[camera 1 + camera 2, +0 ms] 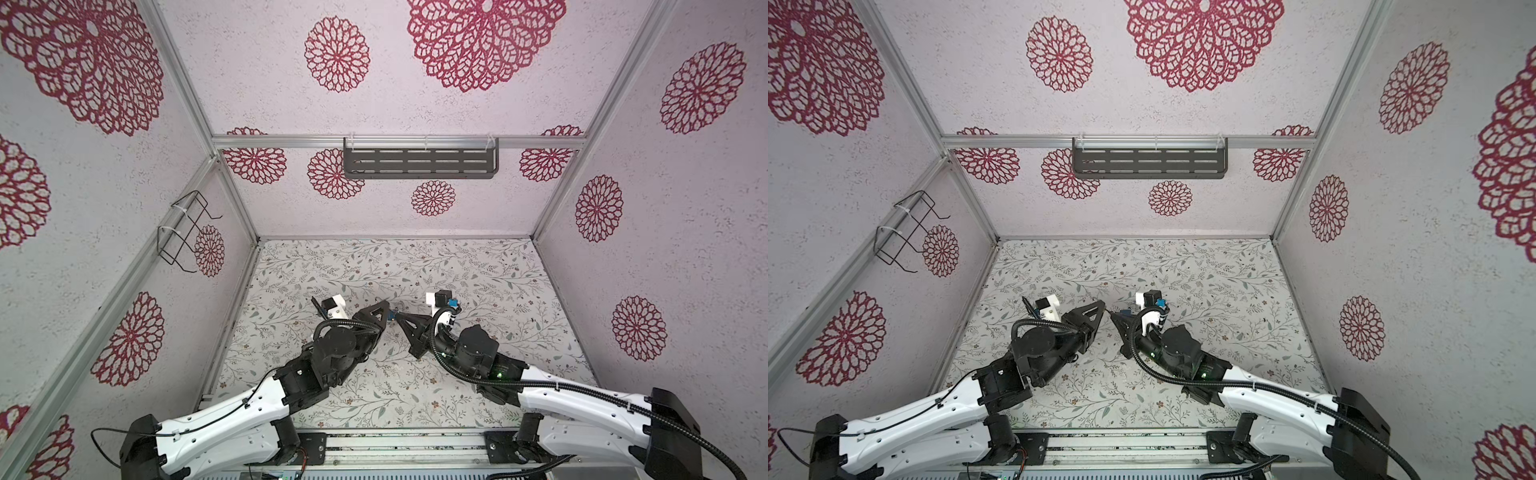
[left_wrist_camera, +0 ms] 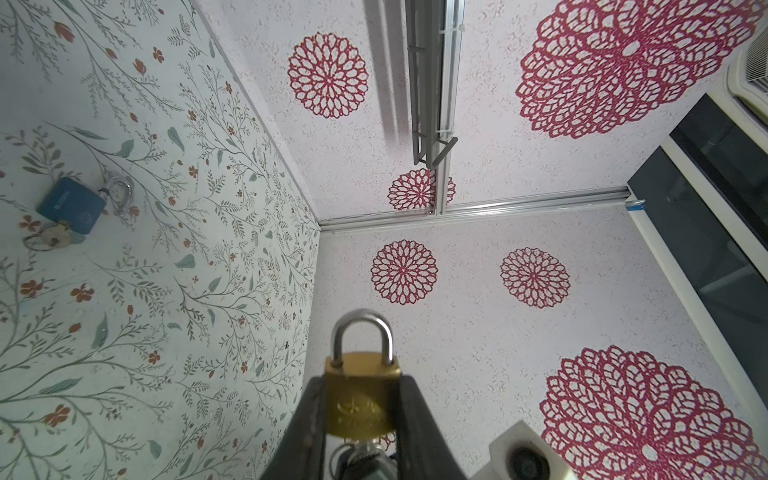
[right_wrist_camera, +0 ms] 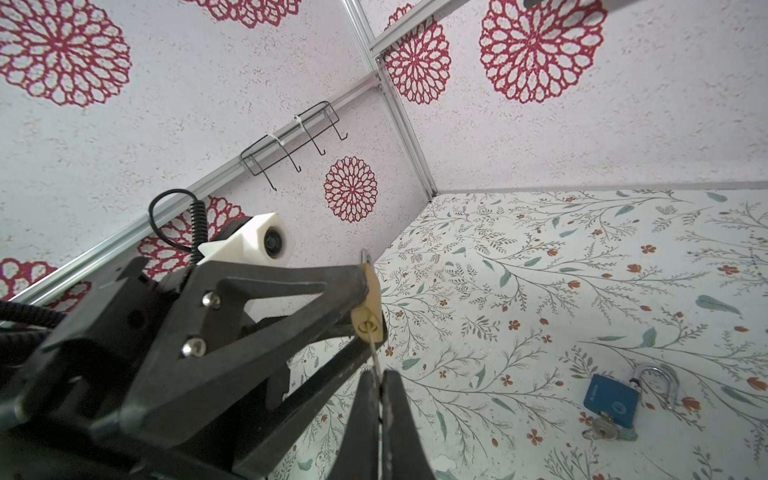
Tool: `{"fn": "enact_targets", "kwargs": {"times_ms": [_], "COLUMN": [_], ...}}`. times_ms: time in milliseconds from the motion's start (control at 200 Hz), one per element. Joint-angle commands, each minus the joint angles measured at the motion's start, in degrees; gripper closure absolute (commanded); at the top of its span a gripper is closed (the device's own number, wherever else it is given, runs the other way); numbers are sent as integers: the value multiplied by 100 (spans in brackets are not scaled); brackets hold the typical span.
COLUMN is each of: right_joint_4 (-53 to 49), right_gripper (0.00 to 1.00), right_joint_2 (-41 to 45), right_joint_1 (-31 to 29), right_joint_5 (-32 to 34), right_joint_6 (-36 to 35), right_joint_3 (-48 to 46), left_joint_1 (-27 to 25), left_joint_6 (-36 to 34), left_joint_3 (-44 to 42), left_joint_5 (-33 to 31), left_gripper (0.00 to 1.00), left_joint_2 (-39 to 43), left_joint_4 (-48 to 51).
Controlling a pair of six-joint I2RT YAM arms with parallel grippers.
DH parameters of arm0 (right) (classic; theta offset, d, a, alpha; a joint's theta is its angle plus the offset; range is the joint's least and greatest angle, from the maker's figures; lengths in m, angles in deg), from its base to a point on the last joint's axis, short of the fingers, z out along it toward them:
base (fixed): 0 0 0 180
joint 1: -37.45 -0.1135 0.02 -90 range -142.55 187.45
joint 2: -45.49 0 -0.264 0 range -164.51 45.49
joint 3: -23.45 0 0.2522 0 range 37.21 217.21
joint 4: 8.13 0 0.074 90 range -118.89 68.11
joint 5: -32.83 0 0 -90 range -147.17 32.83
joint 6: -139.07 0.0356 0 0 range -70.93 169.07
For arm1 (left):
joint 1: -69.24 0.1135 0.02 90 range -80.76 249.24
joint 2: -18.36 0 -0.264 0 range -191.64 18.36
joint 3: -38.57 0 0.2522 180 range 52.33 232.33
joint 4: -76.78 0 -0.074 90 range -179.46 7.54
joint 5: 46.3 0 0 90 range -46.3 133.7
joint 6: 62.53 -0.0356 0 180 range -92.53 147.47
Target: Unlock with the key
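Enclosure: pale textured walls point(image 1: 415, 104) printed with red floral medallions are closing in a worktop point(image 1: 478, 270) covered in a leaf-and-blossom pattern.
Writing: blue padlock point(image 3: 611, 401) is carrying white lettering and a round emblem, both too small to read; brass padlock point(image 2: 360, 386) is showing an embossed mark, too blurred to read.
Holders: grey slotted shelf point(image 1: 419, 163) is hanging on the back wall; black wire rack point(image 1: 187, 232) with hooks is hanging on the left wall.
Left gripper point(image 2: 360, 415): is clamping the brass padlock's body between narrowly parted jaws, with the shackle point(image 2: 362, 336) seated in the body at both legs.
Right gripper point(image 3: 379, 399): is pinching the key point(image 3: 375, 357) with its jaws pressed together, and the blade is nearing the keyhole in the brass padlock's underside.
Position: padlock and key are hanging above mid-worktop, where both gripper tips are meeting.
Blue padlock: is lying flat on the worktop, apart from both grippers, with its own key in its base.
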Motion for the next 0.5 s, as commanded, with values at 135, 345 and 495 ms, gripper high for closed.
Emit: {"fn": "enact_targets", "kwargs": {"times_ms": [135, 345, 495], "right_joint_4": [598, 295, -126], "right_gripper": [100, 100, 100], "right_joint_2": [-119, -119, -203], "right_joint_1": [-40, -36, -54], "right_joint_5": [-187, -209, 203], "right_joint_6": [256, 184, -372], "right_joint_3": [481, 786, 856], "left_joint_1": [-119, -139, -152], "left_joint_6": [-191, -187, -191], "left_joint_3": [297, 299, 324], "left_joint_5": [316, 283, 371], "left_gripper": [100, 100, 100], "left_joint_2": [-204, -197, -164], "left_joint_4": [62, 336, 368]}}
